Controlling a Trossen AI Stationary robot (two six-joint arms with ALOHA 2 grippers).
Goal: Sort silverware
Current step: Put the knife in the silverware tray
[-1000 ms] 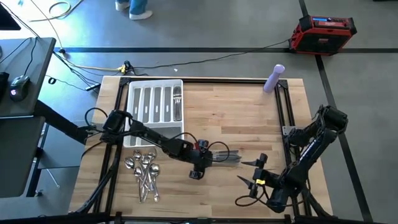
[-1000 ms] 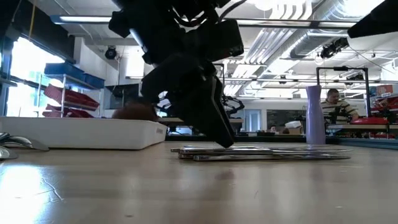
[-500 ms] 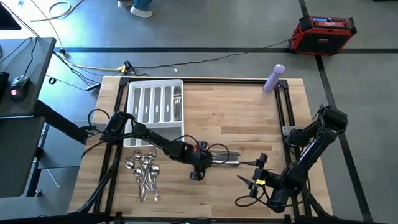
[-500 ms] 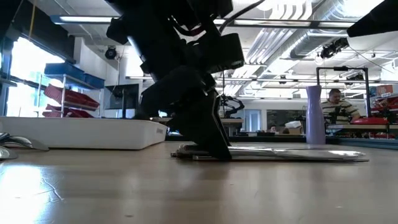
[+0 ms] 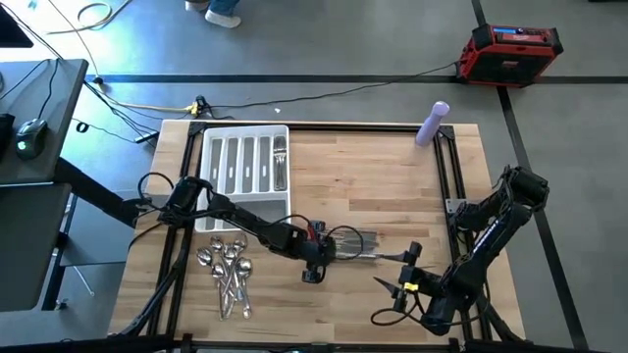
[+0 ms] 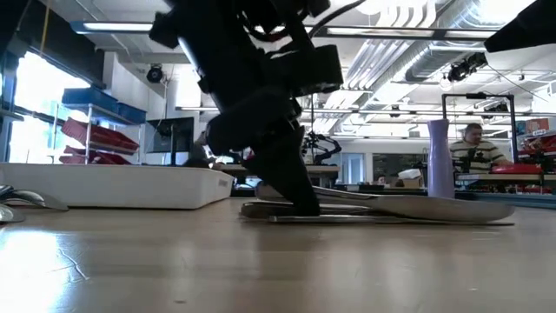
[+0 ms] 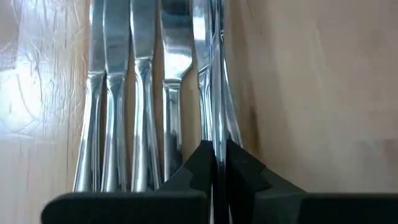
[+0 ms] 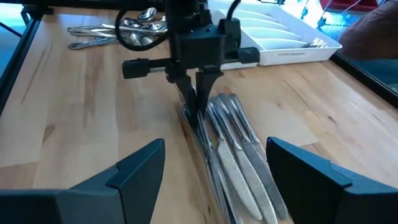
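Clamping left hand point(image 5: 316, 257) on one knife point(image 7: 216, 93) at the 6 o'clock handle end of the row, blades running toward 3 o'clock on the tabletop point(image 5: 373, 186). Waiting at 5 o'clock, right hand point(image 5: 391, 286), fingers spread.

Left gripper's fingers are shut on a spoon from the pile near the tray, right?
Not a spoon. The left gripper is shut on a knife at the edge of the row of knives mid-table; the spoons lie untouched. The left wrist view shows it.
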